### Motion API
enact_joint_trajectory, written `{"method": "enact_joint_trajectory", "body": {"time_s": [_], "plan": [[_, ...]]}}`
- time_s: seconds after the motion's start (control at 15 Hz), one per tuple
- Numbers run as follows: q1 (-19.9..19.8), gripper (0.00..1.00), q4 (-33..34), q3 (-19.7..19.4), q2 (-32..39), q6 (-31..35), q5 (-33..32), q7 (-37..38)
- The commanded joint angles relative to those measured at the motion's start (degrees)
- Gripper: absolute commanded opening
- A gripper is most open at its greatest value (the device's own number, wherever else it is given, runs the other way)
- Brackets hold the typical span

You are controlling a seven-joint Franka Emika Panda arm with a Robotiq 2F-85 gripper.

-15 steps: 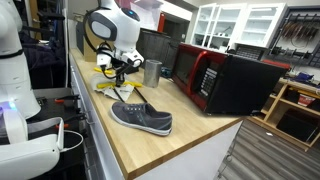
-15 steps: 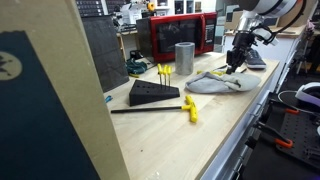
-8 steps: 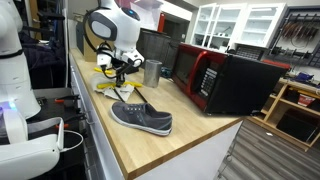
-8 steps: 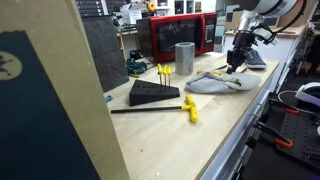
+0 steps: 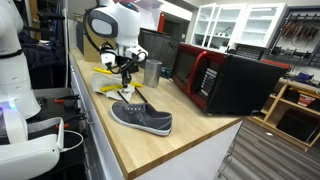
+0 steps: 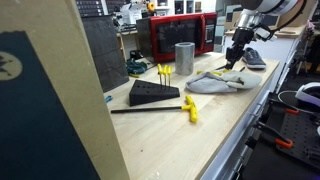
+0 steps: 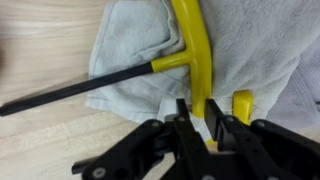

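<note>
Around me runs a long wooden counter (image 5: 185,150). A grey slip-on shoe (image 5: 142,118) sits on its sole near the front edge. A metal cup (image 5: 152,72) stands upright beside a red and black microwave (image 5: 225,80). In an exterior view I see a black wedge-shaped stand (image 6: 153,93) holding yellow-handled tools (image 6: 163,72), and a loose yellow T-handled key (image 6: 188,108) lying just in front of it. White glass-door cabinets (image 5: 240,25) fill the background.
</note>
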Motion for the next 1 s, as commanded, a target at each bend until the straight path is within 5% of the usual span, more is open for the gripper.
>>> {"method": "enact_joint_trajectory", "body": {"time_s": [0.0,0.13,0.2,0.67,0.73,0.93], "plan": [[-0.3,0.01,-1.2,0.9,-1.7,3.2,-1.0,1.0],[-0.1,0.0,-1.2,1.0,-1.6,3.7,-0.9,1.2],[0.0,0.2,-1.2,1.1,-1.6,3.8,-0.9,1.5],[0.7,0.69,-0.8,1.9,-0.1,4.4,-0.7,2.0],[0.7,0.41,-0.7,2.2,0.3,4.2,-1.0,2.4],[0.9,0.25,-0.9,3.0,0.9,4.0,-1.0,3.0]]}}
